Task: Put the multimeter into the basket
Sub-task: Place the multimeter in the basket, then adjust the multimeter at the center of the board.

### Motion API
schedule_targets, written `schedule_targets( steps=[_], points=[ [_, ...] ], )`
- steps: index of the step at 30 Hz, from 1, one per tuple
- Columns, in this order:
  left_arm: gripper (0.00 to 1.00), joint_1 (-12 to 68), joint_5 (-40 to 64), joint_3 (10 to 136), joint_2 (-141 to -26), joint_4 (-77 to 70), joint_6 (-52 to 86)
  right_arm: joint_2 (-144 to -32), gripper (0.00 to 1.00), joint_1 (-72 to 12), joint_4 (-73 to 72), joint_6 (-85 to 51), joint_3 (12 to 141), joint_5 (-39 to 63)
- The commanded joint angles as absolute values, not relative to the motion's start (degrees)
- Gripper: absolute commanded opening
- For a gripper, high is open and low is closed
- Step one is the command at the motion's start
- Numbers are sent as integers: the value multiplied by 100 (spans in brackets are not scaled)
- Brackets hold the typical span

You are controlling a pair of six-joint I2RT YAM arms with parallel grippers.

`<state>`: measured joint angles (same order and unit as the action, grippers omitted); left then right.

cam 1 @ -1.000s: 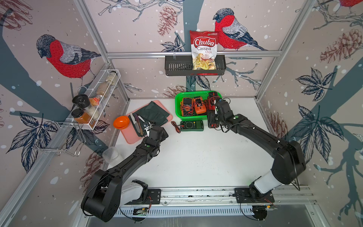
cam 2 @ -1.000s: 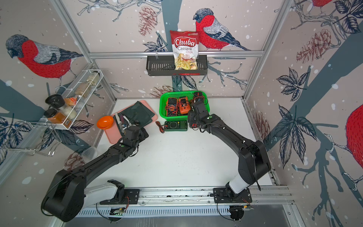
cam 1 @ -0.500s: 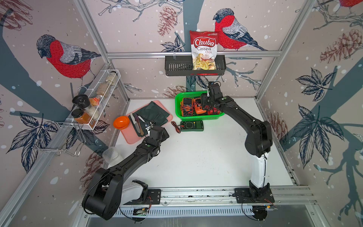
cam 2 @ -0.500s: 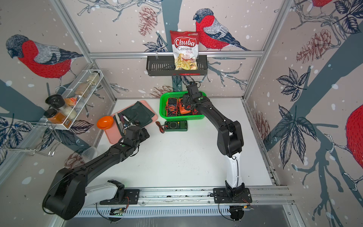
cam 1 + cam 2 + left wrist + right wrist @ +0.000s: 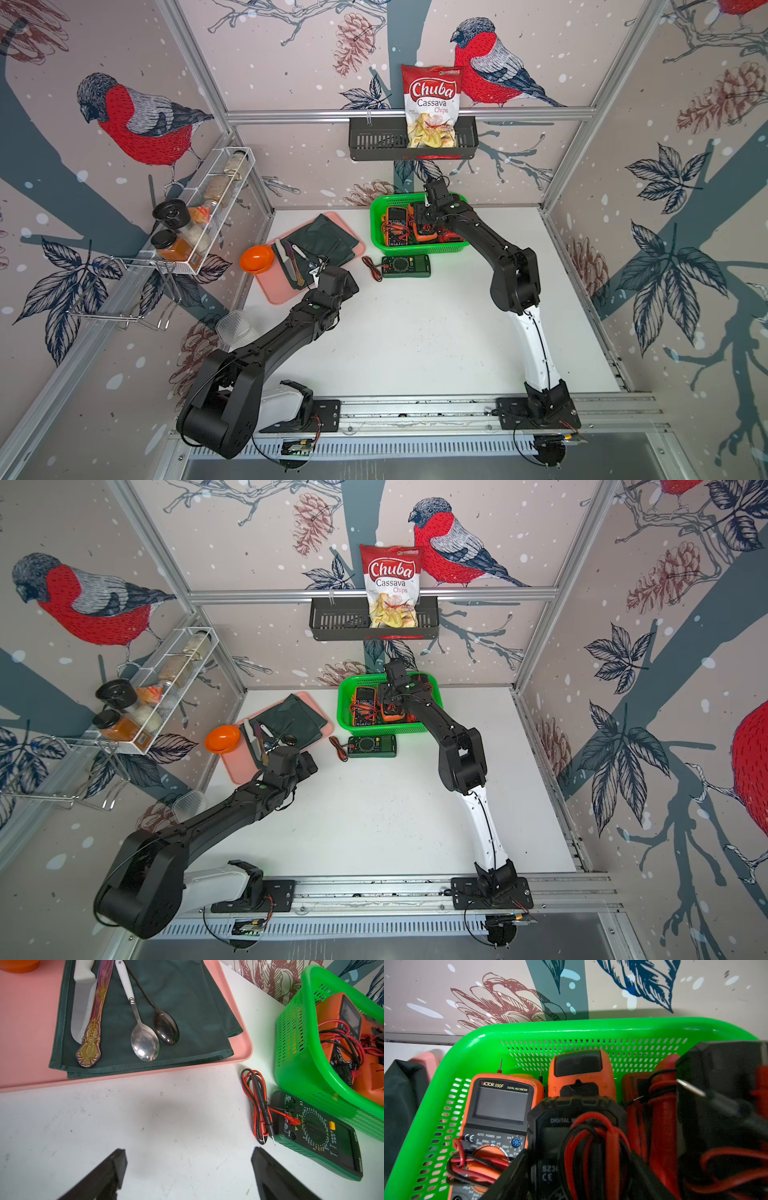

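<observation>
The green basket [image 5: 419, 248] [image 5: 345, 712] [image 5: 571, 1026] [image 5: 311, 1043] stands at the back of the table with two orange multimeters [image 5: 500, 1105] [image 5: 395, 226] inside. My right gripper [image 5: 579, 1159] [image 5: 427, 218] [image 5: 392, 696] hangs over the basket's inside, shut on a black multimeter [image 5: 556, 1126] with red and black leads wound round it. A green multimeter [image 5: 406, 266] [image 5: 372, 746] [image 5: 318, 1136] with its leads lies flat on the table just in front of the basket. My left gripper [image 5: 188, 1159] [image 5: 349, 286] [image 5: 309, 766] is open and empty, low over the table left of the green multimeter.
A pink tray [image 5: 270, 291] [image 5: 31, 1022] with a dark green cloth, a knife and spoons lies left of the basket, an orange bowl [image 5: 257, 258] at its corner. A clear cup [image 5: 235, 330] stands by the left wall. A dark wall shelf [image 5: 374, 143] with a chips bag hangs above the basket.
My right arm has swung from the table in front of the basket back over the basket, carrying the black multimeter. The left arm has barely moved.
</observation>
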<state>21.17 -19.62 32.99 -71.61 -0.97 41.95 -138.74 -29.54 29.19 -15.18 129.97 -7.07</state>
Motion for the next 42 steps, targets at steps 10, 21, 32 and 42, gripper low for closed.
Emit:
schedule_targets(
  steps=[10,21,32,42],
  points=[
    [97,2092,-1934,3414,-7312,-259,4128,-14255,88,-2900,3393,-1509,13385,-928],
    [97,2092,-1868,3468,-7291,-265,4068,-13490,100,-2992,3404,-1441,13192,-794],
    [67,2043,-1293,4093,-8202,-865,3619,-11312,98,-3164,1902,-1841,10132,-327],
    [41,1825,-642,5673,-9939,-669,3143,-9220,100,-3305,326,-2062,6984,-570]
  ],
)
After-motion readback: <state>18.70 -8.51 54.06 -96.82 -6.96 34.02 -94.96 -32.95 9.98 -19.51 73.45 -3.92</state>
